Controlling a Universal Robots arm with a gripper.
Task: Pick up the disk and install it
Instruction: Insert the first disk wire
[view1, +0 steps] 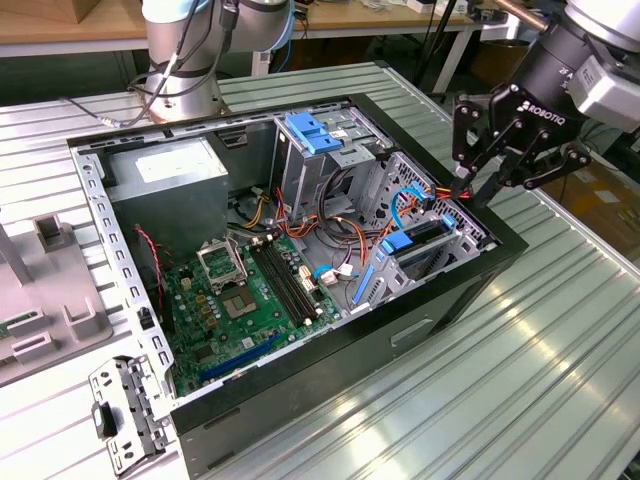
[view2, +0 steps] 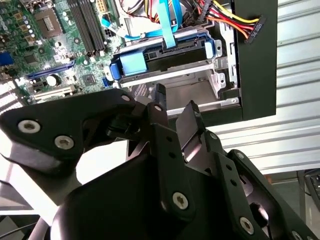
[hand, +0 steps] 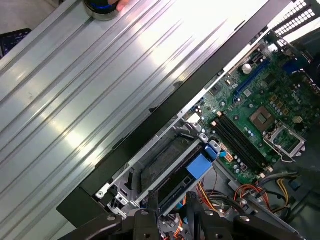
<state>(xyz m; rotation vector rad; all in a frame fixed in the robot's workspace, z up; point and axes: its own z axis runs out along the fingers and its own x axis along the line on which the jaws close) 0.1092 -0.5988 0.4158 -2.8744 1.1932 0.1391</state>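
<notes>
the computer case (view1: 300, 330) lies on its side on the ribbed metal desk (view1: 520, 380), with its open side facing up. inside, the green motherboard (view1: 250, 295) covers the floor of the case. the grey power supply box (view1: 165, 175) sits in the far corner towards the exterior view's left. a blue bracket (view1: 312, 133) rests on top of the tall metal cage at the far wall.

the disk (view1: 420, 235) is seated in a slot of the small drive cage (view1: 455, 222), at the end of the case towards the exterior view's right. its light-blue rails and front tab show in the second wrist view (view2: 132, 65) and in the first wrist view (hand: 200, 166). a flat blue cable (view2: 167, 20) runs to the cage end of the disk, and a bundle of red, orange and yellow wires (view2: 225, 17) lies over the rim of the case, its black connector loose.

the gripper (view1: 470, 190) hangs above the rim of the case, just beside the drive cage and apart from the disk. in both wrist views its two black fingers (view2: 159, 102) stand parted by a narrow gap, and nothing is held between them (hand: 171, 200). the fingertips point down towards the drive cage.
</notes>
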